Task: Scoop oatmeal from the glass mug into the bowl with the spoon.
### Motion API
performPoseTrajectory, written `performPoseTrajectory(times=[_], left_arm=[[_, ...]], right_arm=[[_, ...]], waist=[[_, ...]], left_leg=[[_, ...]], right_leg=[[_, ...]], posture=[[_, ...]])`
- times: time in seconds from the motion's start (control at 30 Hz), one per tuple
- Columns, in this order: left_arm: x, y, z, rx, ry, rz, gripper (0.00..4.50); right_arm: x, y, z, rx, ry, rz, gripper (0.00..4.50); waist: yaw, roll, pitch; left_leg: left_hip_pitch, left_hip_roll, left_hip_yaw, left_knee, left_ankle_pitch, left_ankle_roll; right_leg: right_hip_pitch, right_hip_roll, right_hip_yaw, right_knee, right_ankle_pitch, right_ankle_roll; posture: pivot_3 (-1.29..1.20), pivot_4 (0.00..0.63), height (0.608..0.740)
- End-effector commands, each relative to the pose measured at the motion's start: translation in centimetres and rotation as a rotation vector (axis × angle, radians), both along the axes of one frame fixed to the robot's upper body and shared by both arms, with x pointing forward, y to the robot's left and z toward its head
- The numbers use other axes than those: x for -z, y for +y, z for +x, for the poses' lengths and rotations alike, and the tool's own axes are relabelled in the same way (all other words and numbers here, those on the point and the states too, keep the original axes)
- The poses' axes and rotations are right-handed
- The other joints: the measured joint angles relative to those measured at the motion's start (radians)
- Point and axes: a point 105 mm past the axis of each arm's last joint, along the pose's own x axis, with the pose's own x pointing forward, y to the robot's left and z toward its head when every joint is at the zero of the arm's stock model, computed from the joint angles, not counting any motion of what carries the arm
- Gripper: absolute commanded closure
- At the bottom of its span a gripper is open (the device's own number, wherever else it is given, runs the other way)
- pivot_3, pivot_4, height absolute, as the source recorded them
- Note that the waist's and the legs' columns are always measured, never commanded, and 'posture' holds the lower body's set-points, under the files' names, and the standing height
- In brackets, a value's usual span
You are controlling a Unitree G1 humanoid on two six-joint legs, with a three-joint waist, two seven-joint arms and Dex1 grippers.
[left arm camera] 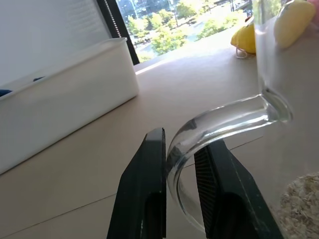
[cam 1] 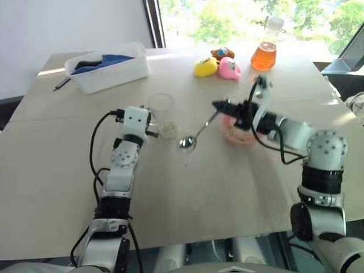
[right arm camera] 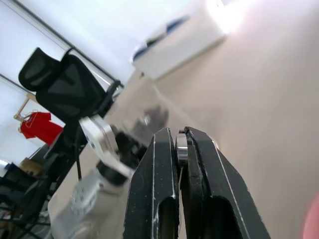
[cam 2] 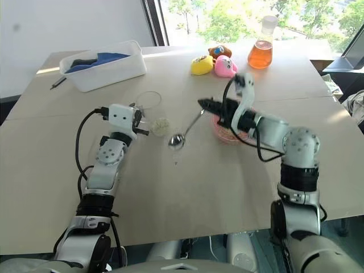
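Observation:
The clear glass mug (cam 1: pixel 161 106) stands on the table. My left gripper (left arm camera: pixel 182 142) is shut on its curved handle (left arm camera: pixel 219 124). A pale clump of oatmeal (cam 1: pixel 169 129) shows just in front of the mug's rim, beside the left fingers; I cannot tell whether it is inside the glass. My right gripper (cam 1: pixel 218 106) is shut on the handle end of the silver spoon (cam 1: pixel 196 135). The spoon slopes down to the left, and its shiny bowl hangs just above the table, looking empty. The pink bowl (cam 1: pixel 234 136) sits under the right forearm, partly hidden by it.
At the back left stands a white tub (cam 1: pixel 108 71) holding blue cloth, with a dark pen (cam 1: pixel 61 84) beside it. At the back right are a flask of orange liquid (cam 1: pixel 264 54) and yellow (cam 1: pixel 206 67) and pink (cam 1: pixel 230 68) toys. A few flakes (cam 1: pixel 185 165) lie below the spoon.

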Motion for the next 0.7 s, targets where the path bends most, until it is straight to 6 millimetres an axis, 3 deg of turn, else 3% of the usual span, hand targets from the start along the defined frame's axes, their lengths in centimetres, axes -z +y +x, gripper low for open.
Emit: performPoseTrajectory(times=[0.03, 0.17, 0.27, 0.53, 0.7], left_arm=[[-2.9, -1.9, -0.3, 0.108, -0.063, 0.017, 3.69], [-3.8, -2.8, -0.3, 0.160, -0.036, 0.041, 3.69], [-4.3, -3.4, -0.4, 0.190, -0.019, 0.074, 3.69], [-4.6, -3.9, -0.5, 0.219, 0.004, 0.079, 3.69], [-3.8, -3.8, -0.6, 0.221, 0.032, 0.060, 3.69]], right_arm=[[-5.6, -0.7, 0.5, 0.009, -0.152, 0.074, 4.50], [-8.4, 0.4, 0.5, -0.008, -0.257, 0.048, 4.50], [-9.1, 1.2, 0.6, -0.021, -0.293, 0.035, 4.50], [-6.1, 2.2, 2.3, 0.019, -0.341, -0.136, 4.50], [-5.5, 2.6, 2.7, 0.026, -0.365, -0.167, 4.50]], waist=[[-0.002, 0.000, 0.000], [-0.005, 0.000, 0.000], [-0.007, 0.000, 0.000], [-0.006, 0.000, 0.000], [-0.007, 0.000, 0.000]], left_leg=[[0.000, 0.000, 0.000, 0.000, 0.000, 0.000], [-0.001, 0.000, -0.001, -0.001, 0.000, 0.000], [-0.002, 0.000, -0.001, -0.001, 0.000, 0.000], [-0.002, 0.000, -0.002, -0.001, 0.000, 0.000], [-0.002, 0.000, -0.002, -0.001, 0.000, 0.000]], right_leg=[[0.000, 0.000, 0.000, 0.000, 0.000, 0.000], [0.000, 0.000, -0.001, 0.000, 0.000, 0.000], [0.000, 0.000, -0.001, 0.000, 0.000, 0.000], [0.000, 0.000, -0.001, 0.000, 0.000, 0.000], [-0.001, 0.000, -0.002, 0.000, 0.000, 0.000]], posture=[[0.00, 0.150, 0.740], [0.00, 0.150, 0.740], [0.00, 0.150, 0.740], [0.00, 0.150, 0.740], [0.00, 0.150, 0.740]])
